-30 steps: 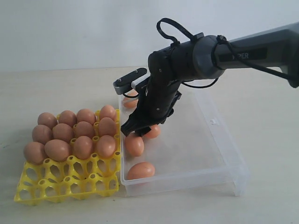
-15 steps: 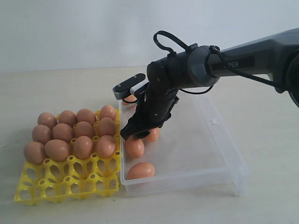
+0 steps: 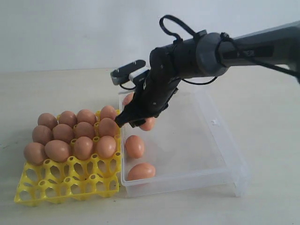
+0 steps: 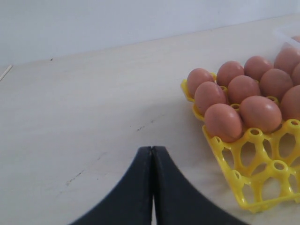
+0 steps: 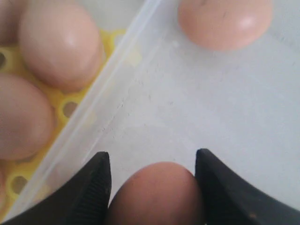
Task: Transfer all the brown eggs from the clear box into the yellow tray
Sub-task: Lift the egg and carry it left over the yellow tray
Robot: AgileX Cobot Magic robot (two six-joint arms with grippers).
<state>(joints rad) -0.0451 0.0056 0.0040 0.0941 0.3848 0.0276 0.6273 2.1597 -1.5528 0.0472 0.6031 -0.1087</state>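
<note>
The yellow tray [image 3: 65, 183] holds several brown eggs [image 3: 84, 130] in its back rows. The clear box [image 3: 213, 154] lies to its right, with one egg [image 3: 134, 146] near the left wall, another [image 3: 141, 171] at the front and a third [image 3: 127, 98] half hidden behind the arm. Above the box's left side, my right gripper [image 3: 133, 122] is shut on a brown egg [image 5: 157, 192], which is lifted off the box floor. Both fingers [image 5: 96, 180] press its sides. My left gripper [image 4: 153, 149] is shut and empty, over bare table to the left of the tray [image 4: 243, 178].
The tray's front two rows of cups [image 3: 89, 180] stand open. The box's left wall [image 5: 93, 108] runs between the held egg and the tray's eggs [image 5: 61, 42]. A loose egg [image 5: 225, 21] lies on the box floor beyond the jaws.
My right gripper closed a little on one egg and rose with it, moving up and slightly towards the tray. The other box eggs stayed put.
</note>
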